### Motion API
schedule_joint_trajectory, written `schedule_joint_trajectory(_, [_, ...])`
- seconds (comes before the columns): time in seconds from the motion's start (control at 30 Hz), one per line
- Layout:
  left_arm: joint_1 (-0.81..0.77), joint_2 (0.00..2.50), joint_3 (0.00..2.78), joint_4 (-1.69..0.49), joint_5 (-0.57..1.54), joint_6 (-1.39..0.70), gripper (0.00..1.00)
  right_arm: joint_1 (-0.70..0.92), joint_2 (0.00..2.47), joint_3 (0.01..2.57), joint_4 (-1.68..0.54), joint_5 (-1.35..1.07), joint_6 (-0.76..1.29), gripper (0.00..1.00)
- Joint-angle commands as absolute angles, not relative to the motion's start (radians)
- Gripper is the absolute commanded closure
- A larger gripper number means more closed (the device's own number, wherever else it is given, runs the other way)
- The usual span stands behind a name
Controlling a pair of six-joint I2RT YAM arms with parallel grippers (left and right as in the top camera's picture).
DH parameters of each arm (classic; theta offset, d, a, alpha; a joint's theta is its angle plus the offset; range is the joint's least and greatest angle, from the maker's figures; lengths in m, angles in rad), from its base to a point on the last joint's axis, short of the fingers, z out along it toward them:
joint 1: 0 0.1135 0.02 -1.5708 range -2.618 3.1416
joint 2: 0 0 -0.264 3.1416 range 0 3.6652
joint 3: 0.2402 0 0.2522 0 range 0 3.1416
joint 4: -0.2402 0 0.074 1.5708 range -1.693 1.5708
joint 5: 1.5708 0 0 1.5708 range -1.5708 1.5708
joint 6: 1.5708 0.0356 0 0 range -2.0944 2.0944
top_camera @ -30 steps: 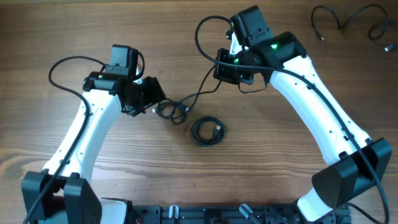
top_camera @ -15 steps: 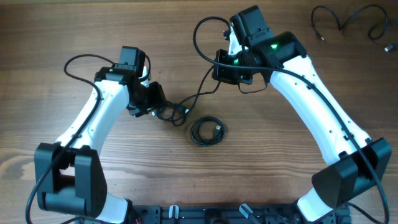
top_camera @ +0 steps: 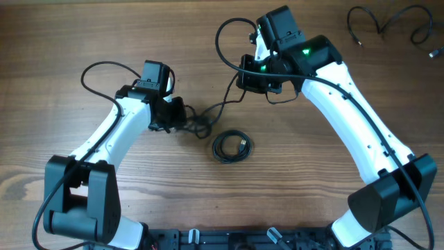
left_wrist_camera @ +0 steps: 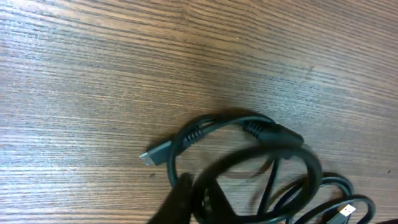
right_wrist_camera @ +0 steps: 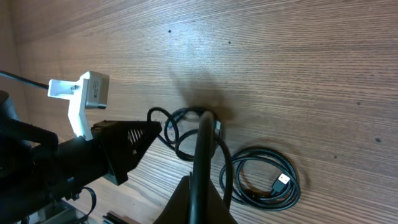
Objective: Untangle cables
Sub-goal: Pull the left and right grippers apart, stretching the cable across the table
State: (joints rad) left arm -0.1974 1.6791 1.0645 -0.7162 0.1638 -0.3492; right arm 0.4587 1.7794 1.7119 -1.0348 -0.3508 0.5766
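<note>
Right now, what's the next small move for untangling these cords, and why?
Probably ease the left hand slowly away from the right hand. Both look shut on the same cord: the left at its tangle, the right farther along it. A gentle pull apart should loosen it.

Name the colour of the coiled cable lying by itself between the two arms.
The coiled cable is black; clearest in the right wrist view.

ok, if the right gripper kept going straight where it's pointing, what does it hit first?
Likely the tangle of cables: the right gripper aims at it, along the strand it holds. Height above the table is unclear.
</note>
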Motion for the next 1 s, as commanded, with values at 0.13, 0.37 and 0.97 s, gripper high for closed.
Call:
schedule_joint_trajectory(0.13, [-0.185,1.591,1.206,-0.881,0.156,-0.343,0.96,0.455,1.792,1.707,-1.099,0.017,0.563,0.96])
schedule_joint_trajectory(0.37, [-0.185,1.221,1.346,-0.931,0.006,-0.481,0.96,0.366,1.792,1.707,-1.132,0.056,0.638,0.39])
schedule_joint_trajectory(0.97, [-0.096,1.259,1.347,-0.952,0.395,-1.142,0.96,0.512,1.793,1.706,-1.073,-0.737,-0.09,0.0])
